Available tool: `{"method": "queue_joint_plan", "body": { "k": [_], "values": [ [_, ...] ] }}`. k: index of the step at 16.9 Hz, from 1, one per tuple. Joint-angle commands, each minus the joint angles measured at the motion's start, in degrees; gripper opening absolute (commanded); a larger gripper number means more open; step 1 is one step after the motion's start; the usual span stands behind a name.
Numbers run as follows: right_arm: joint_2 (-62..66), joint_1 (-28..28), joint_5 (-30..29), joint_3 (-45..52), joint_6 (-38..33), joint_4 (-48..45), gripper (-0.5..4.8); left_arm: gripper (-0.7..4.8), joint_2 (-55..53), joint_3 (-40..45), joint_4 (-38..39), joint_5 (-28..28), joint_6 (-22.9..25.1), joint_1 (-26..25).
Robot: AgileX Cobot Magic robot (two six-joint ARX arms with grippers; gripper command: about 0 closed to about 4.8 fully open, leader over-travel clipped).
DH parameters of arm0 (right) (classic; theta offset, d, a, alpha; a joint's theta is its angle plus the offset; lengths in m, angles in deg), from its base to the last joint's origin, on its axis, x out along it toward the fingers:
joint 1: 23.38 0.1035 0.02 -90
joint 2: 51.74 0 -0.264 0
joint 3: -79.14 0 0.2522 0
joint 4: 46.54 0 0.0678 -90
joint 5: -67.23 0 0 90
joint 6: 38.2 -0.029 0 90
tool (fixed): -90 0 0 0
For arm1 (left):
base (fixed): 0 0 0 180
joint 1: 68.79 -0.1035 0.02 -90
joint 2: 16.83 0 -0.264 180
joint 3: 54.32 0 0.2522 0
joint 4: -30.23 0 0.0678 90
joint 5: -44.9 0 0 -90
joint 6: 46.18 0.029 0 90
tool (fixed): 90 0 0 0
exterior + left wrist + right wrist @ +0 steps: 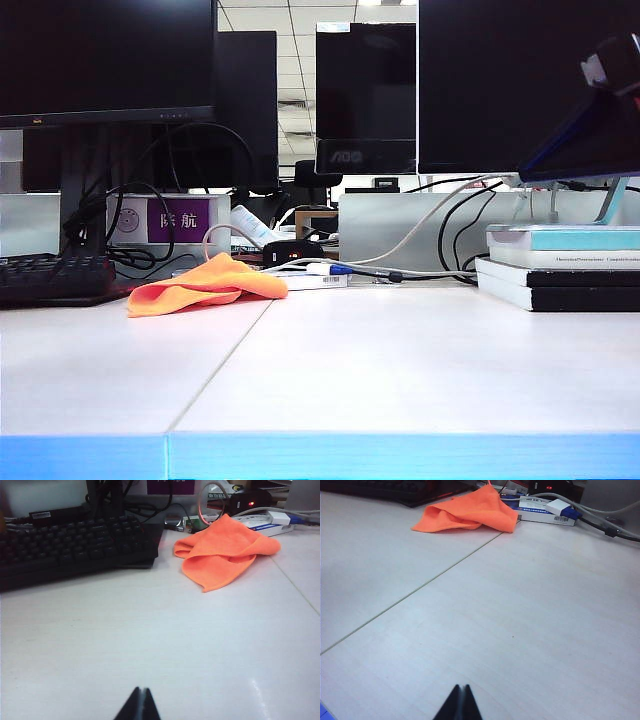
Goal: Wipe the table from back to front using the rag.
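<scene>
The rag (205,284) lies crumpled at the table's (400,370) back, left of centre, beside the keyboard (52,277). Both the left gripper (141,700) and right gripper (460,698) are closed, empty; the left seems nearer.
</scene>
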State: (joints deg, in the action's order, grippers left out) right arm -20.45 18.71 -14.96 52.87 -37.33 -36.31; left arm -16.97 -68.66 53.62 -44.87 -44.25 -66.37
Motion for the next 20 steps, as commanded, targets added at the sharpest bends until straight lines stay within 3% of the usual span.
{"method": "queue_joint_plan", "body": {
  "k": [1, 9, 12, 14, 20],
  "values": [
    [-0.1, 0.1, 0.0, -0.2, -0.3, -0.6, -0.01, -0.03, 0.1, 0.1, 1.0, -0.1, 0.4, 0.1],
    [-2.0, -0.9, -0.1, -0.2, -0.2, 0.3, -0.01, -0.03, 0.1, 0.1, 1.0, 0.0, 0.4, 0.1],
    [-4.4, -10.7, 1.0, 0.6, -0.2, -0.4, -0.01, -0.03, 0.1, 0.1, 1.0, -0.1, 0.4, 0.1],
    [-11.8, -21.8, 0.9, 3.5, -0.2, -1.9, -0.01, -0.03, 0.1, 0.1, 1.0, -0.1, 0.4, 0.1],
    [-26.8, -32.8, -6.6, 11.0, -0.3, -1.6, -0.01, -0.03, 0.1, 0.1, 1.0, -0.2, 0.4, 0.1]
  ]
}}
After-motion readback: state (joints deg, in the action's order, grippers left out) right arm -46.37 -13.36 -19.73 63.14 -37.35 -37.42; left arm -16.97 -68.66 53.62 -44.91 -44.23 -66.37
